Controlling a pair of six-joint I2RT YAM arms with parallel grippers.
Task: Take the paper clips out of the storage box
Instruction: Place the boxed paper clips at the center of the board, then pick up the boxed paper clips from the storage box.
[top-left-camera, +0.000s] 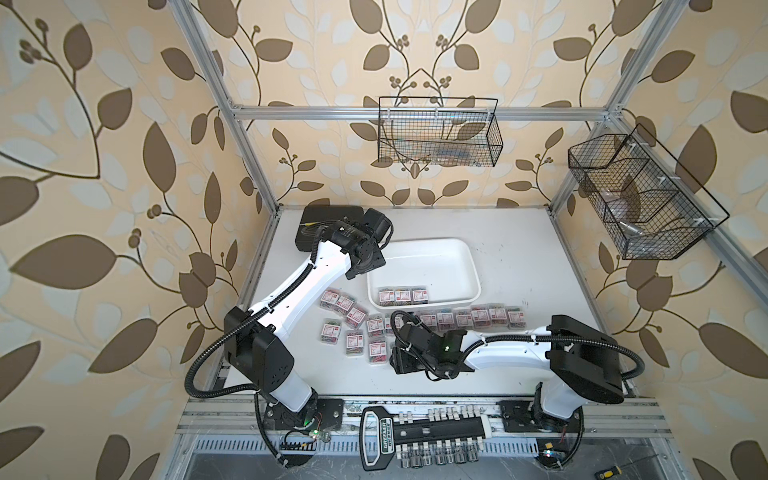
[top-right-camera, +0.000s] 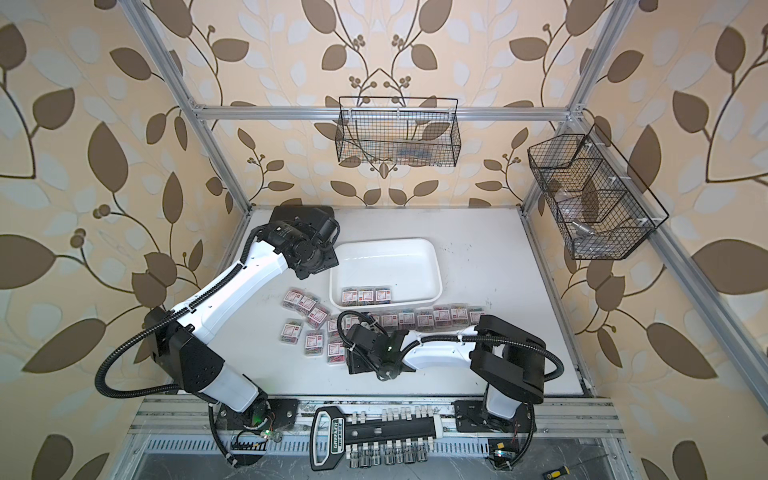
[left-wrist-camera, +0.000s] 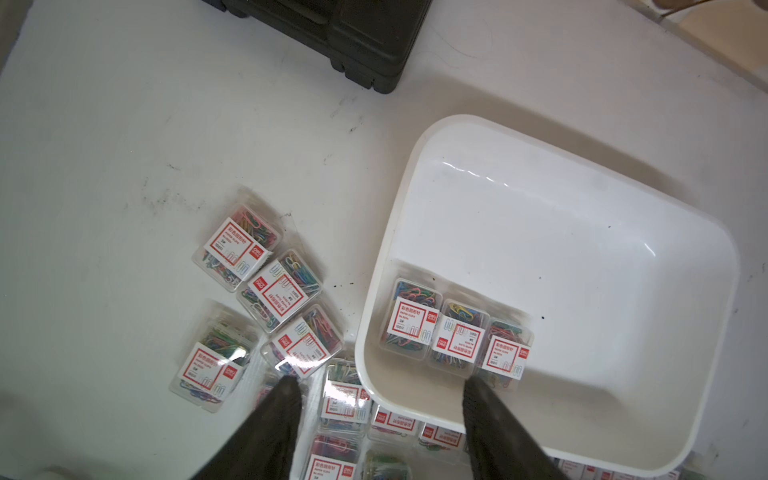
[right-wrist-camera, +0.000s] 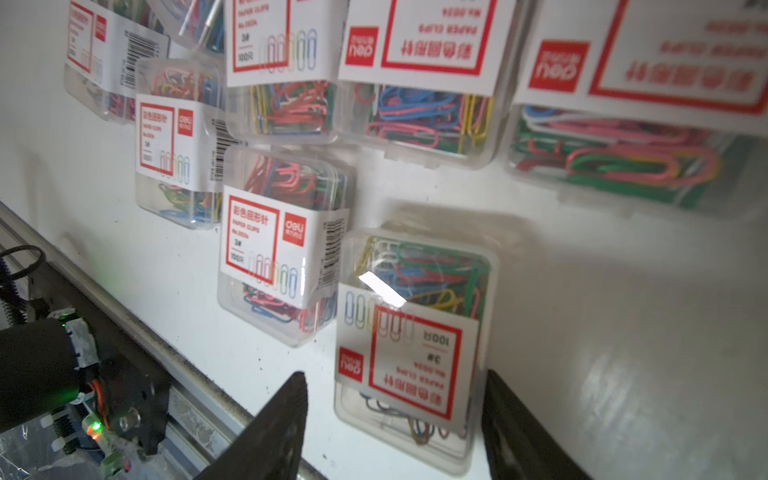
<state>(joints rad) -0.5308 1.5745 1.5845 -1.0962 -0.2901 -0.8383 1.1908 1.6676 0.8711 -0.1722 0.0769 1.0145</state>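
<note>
left arm (top-left-camera: 307, 291): white shells, black joint housings
right arm (top-left-camera: 507, 357): same white and black, small green light at the wrist
cables (top-left-camera: 188, 376): black corrugated hoses looping beside each arm, white ties
bases (top-left-camera: 328, 409): flat black plates
fingers (left-wrist-camera: 270, 432): matte black, tapering to the tip

Two near-equal overhead views of the table (top-left-camera: 519, 266); close downward wrist views (paper clips (left-wrist-camera: 415, 320) in all).

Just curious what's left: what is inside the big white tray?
Three small clear plastic boxes of coloured paper clips sit in a row against one long wall of the shallow white plastic tray. Elsewhere its floor is bare. Anything beneath the boxes is hidden.
</note>
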